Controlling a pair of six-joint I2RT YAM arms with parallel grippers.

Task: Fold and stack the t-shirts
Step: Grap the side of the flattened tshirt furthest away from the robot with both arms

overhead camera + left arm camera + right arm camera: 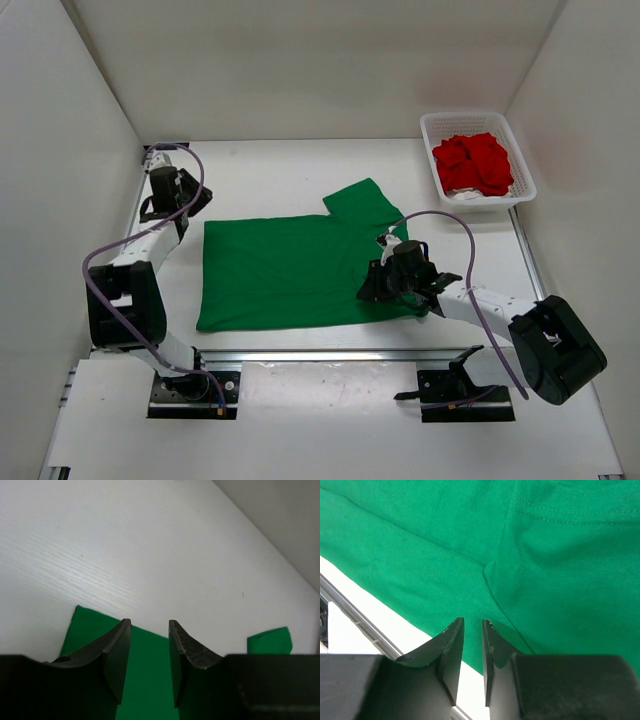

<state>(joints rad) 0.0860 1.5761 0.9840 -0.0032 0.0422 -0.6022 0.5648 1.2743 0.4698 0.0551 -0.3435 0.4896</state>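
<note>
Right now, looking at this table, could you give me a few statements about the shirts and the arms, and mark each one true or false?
1. The green t-shirt lies spread out on the table. True.
2. The red t-shirt lies on top of the green one. False: it sits crumpled in the white basket at the far right corner.
3. The right pincer is over the green t-shirt, near its near edge. True.
4. The left pincer is clamped on the green t-shirt. False: it is open, with nothing held between its fingers.
</note>
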